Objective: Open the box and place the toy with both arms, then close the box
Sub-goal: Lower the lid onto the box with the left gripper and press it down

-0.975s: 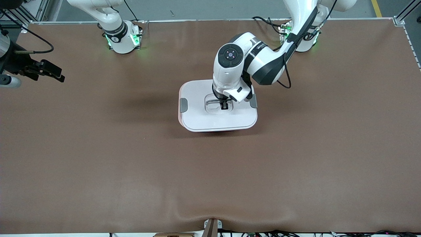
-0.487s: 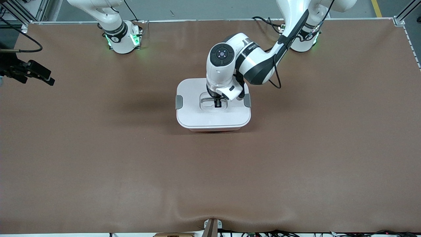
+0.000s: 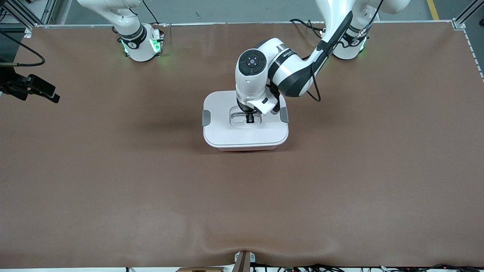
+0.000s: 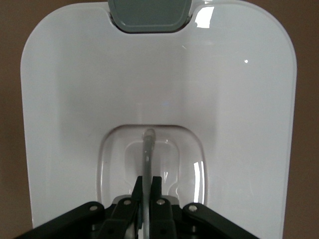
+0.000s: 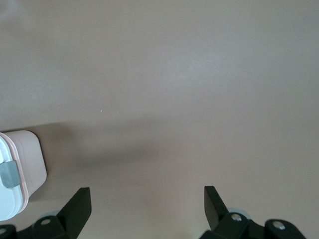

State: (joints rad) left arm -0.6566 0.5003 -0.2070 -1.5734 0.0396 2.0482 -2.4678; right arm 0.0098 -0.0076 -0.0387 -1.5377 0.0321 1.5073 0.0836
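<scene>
White-lidded box (image 3: 245,124), shifted toward the right arm's end since a second ago, is now set down mid-table. Its handle (image 4: 147,154) is pinched by the left gripper (image 3: 249,120); closing looks done. Right gripper (image 3: 38,88), spread wide, has withdrawn toward the table edge.

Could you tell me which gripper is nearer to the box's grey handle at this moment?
The left. The left gripper is shut on the handle in the lid's recess on the box. The right gripper hangs open over the table's edge at the right arm's end, well apart from the box.
</scene>
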